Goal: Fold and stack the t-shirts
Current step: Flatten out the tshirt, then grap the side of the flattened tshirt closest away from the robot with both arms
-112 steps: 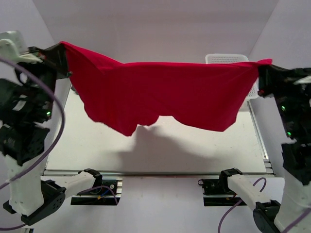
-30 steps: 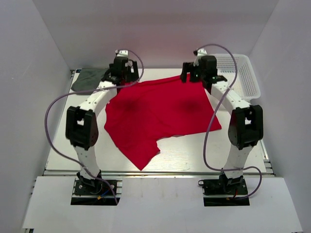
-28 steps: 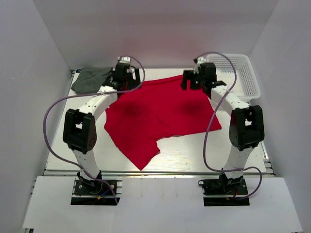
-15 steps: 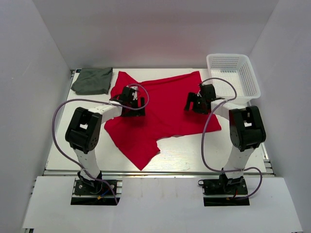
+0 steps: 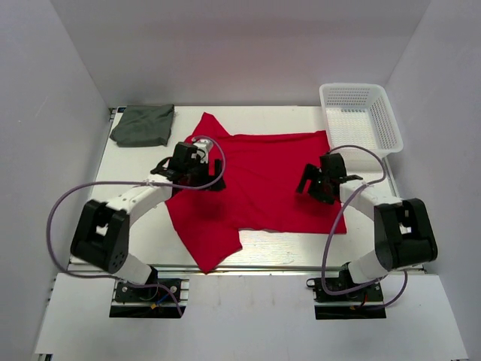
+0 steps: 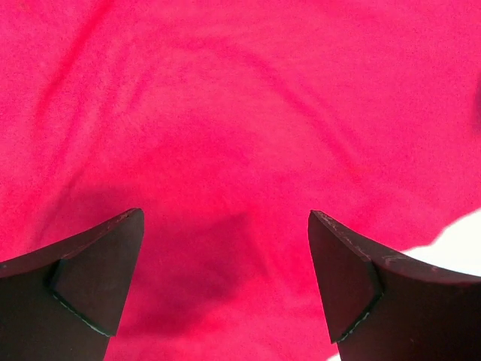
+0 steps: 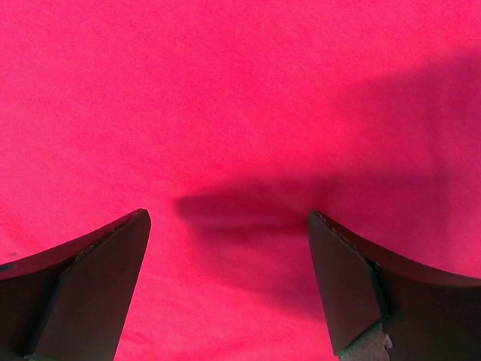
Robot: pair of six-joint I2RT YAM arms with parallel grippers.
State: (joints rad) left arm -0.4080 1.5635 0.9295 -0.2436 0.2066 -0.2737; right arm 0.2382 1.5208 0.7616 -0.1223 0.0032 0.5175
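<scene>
No readable text, label or number anywhere.

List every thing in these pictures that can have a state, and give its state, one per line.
red shirt: spread out on the table, unfolded
grey shirt: folded, lying at the far left corner
basket: upright, nothing visible inside
left gripper: open, over the red shirt, holding nothing
right gripper: open, over the red shirt, holding nothing

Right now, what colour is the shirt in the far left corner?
The shirt is plain dark grey-green, clearest in the top view.
</scene>
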